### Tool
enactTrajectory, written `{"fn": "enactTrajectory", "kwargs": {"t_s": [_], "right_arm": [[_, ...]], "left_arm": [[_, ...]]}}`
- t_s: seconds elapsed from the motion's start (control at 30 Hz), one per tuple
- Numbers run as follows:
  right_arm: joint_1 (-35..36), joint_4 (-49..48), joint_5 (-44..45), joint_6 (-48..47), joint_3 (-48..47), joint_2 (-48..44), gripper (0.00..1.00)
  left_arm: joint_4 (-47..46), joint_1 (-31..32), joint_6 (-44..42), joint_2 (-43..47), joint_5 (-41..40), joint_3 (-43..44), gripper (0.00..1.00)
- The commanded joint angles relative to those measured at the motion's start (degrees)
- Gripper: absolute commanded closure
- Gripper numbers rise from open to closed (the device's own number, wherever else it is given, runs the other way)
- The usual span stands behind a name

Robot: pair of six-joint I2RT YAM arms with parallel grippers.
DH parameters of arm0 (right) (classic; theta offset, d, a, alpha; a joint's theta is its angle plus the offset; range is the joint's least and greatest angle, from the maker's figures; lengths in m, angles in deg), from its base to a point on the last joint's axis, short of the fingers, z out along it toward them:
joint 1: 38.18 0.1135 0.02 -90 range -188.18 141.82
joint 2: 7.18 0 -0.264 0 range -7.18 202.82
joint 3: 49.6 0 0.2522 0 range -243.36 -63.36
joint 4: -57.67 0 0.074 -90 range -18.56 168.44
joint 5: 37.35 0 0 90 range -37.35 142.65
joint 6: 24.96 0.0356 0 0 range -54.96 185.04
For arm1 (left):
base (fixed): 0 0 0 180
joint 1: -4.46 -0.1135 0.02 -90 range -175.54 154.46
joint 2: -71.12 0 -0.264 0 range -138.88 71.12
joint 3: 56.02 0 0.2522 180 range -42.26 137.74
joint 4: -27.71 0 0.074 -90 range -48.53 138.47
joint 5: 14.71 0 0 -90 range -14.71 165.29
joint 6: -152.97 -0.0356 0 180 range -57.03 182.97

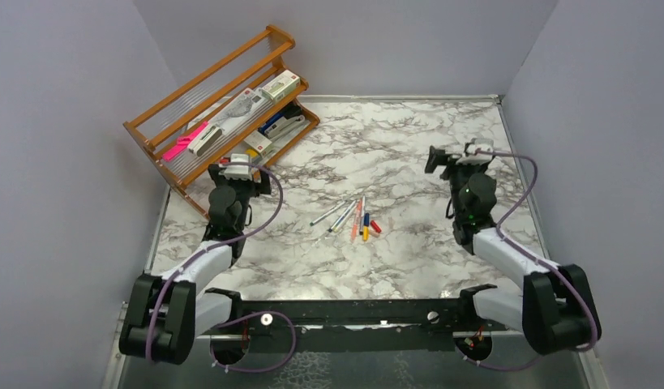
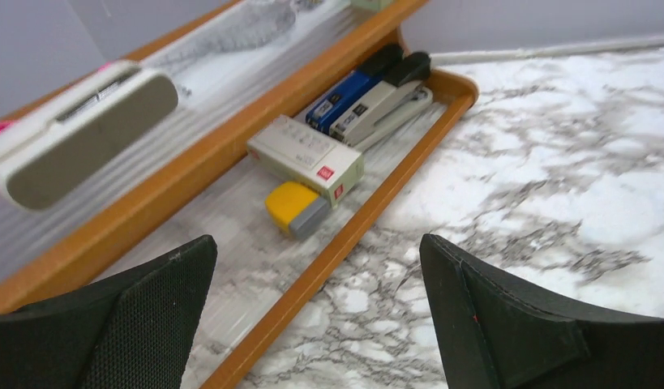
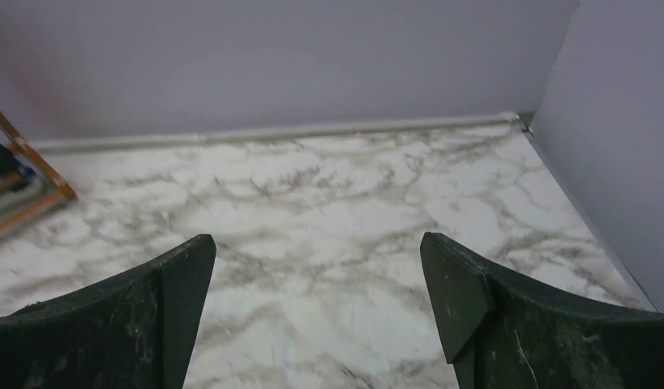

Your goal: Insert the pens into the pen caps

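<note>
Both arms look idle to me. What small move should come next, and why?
Probably swing the left gripper inward and down toward the pens lying mid-table. It and the right gripper stand open, holding nothing, both apart from the pens and the pen caps beside them; the left one faces the wooden rack instead.

The top camera looks down from behind on the whole table (image 1: pixel 409 243). The left wrist camera faces the wooden rack (image 2: pixel 190 166) closely; the right faces the back wall (image 3: pixel 272 65), with the rack's corner at its left.
</note>
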Motion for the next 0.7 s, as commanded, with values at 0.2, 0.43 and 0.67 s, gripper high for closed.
{"fn": "enactTrajectory", "kwargs": {"t_s": [0.2, 0.43, 0.67], "right_arm": [[-0.45, 63.95, -15.51, 19.58, -31.79, -6.06, 0.0], [-0.43, 68.68, -13.81, 22.97, -32.9, -9.64, 0.0], [-0.43, 72.96, -21.35, 23.31, -31.39, -7.99, 0.96]], "left_arm": [[58.86, 3.42, 23.22, 2.16, -6.47, 28.99, 0.01], [66.2, 13.27, 19.45, -5.22, -15.63, 36.02, 0.01], [65.97, 17.53, 23.41, -10.01, -8.91, 38.85, 0.35]]}}
